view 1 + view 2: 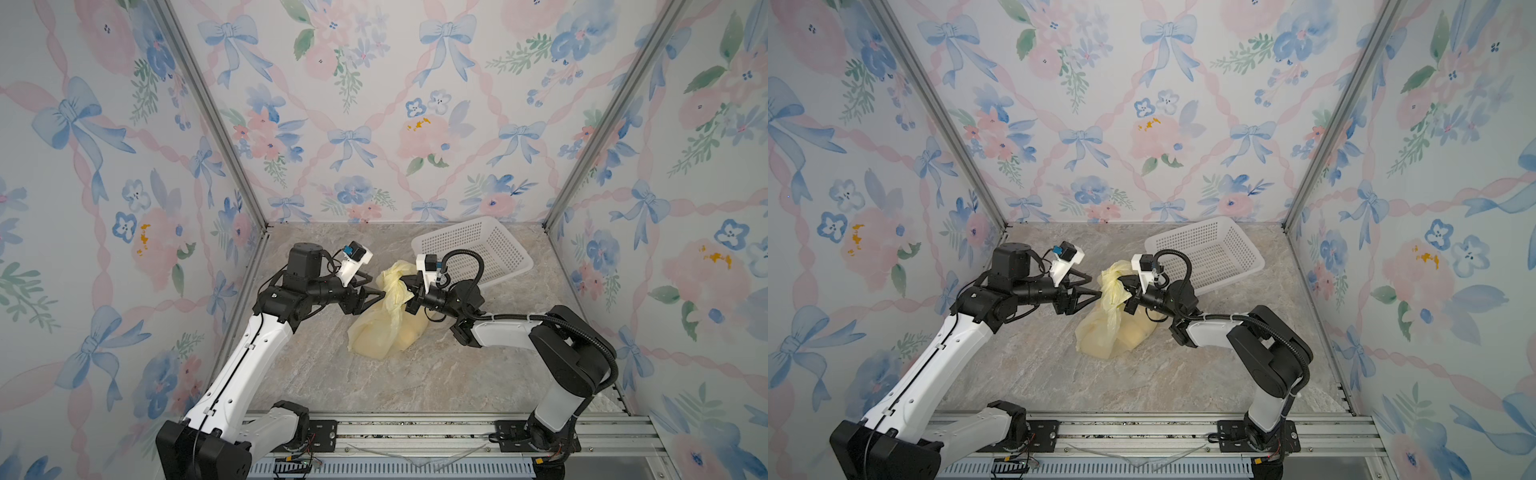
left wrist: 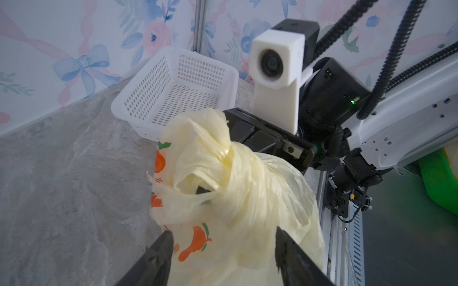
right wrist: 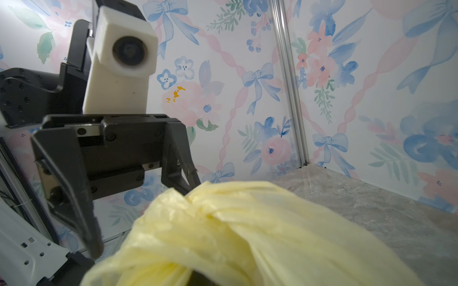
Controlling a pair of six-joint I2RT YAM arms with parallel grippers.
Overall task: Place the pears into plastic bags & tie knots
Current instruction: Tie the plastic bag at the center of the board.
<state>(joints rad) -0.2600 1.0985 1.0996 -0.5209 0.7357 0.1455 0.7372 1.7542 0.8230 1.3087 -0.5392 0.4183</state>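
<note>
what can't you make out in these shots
- pears: both top views, only vague lumps through the plastic bag; count unclear.
- right gripper fingertips: right wrist view, buried under the bag's neck.
- left gripper fingers: left wrist view, cut off by the frame edge.

Marble tabletop [image 1: 374, 386], yellow bag [image 1: 374, 334], white basket [image 1: 494, 253]

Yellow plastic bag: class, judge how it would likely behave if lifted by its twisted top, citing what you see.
Probably floppy: the yellow plastic bag is thin, crumpled film hanging from the right gripper. Likely bottom-heavy: rounded pears bulge low, so it should hang and swing. The neck is only loosely wrapped around the gripper's fingers, not yet knotted, so it would probably come loose.
</note>
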